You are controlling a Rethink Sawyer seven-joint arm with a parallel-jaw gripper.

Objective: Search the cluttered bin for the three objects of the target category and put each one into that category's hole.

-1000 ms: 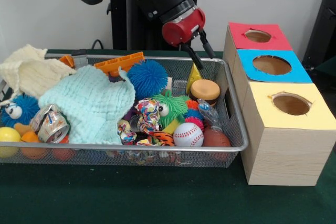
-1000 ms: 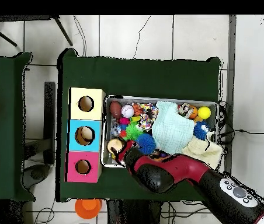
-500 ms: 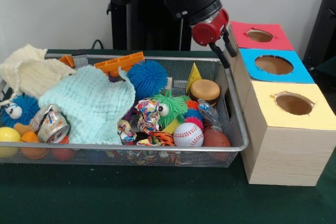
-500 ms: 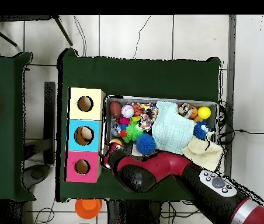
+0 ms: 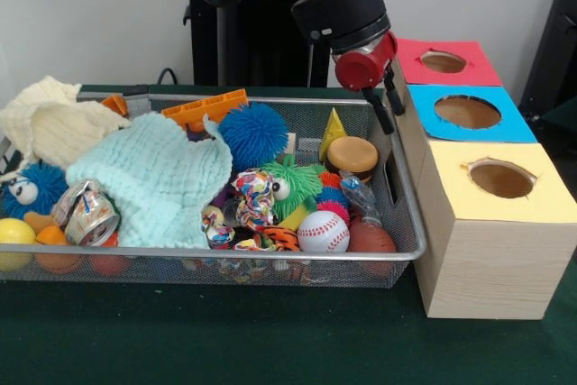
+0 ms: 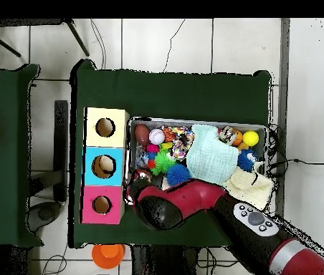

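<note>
Clutter filled a wire mesh bin [image 5: 397, 188] across the left and centre of the frame, its contents heaped so that soft things half covered hard ones. At far left a cream knitted cloth [image 5: 47, 123] hung over the rim, with a blue fuzzy toy with a googly eye [image 5: 29, 188] and a yellow ball [image 5: 13, 232] below it. A crushed drink can [image 5: 88, 214] lay beside them; its printing was too crumpled to read. A pale green cloth [image 5: 153, 178] was draped across the middle-left and probably hid more beneath. Further right came an orange plastic piece [image 5: 206, 107] at the back, a blue spiky ball [image 5: 253, 133], a green fuzzy toy [image 5: 290, 186], a baseball [image 5: 323, 232], a toy hamburger [image 5: 352, 155] and a brown ball [image 5: 370, 237] in the lower right corner of the bin.

Upper centre-right, the red arm's gripper [image 5: 382, 101] hung above the bin's back right corner, just beside the boxes. Its two dark fingers stood slightly apart and empty, holding nothing.

Right of the bin a row of wooden boxes butted against it, likely to keep drops short: a yellow-topped hole [image 5: 500, 178] nearest, a blue-topped hole [image 5: 467, 111] behind it, a red-topped hole [image 5: 443, 61] at the back. No labels showed, so the target category could not be told; its objects presumably lay in the bin.
</note>
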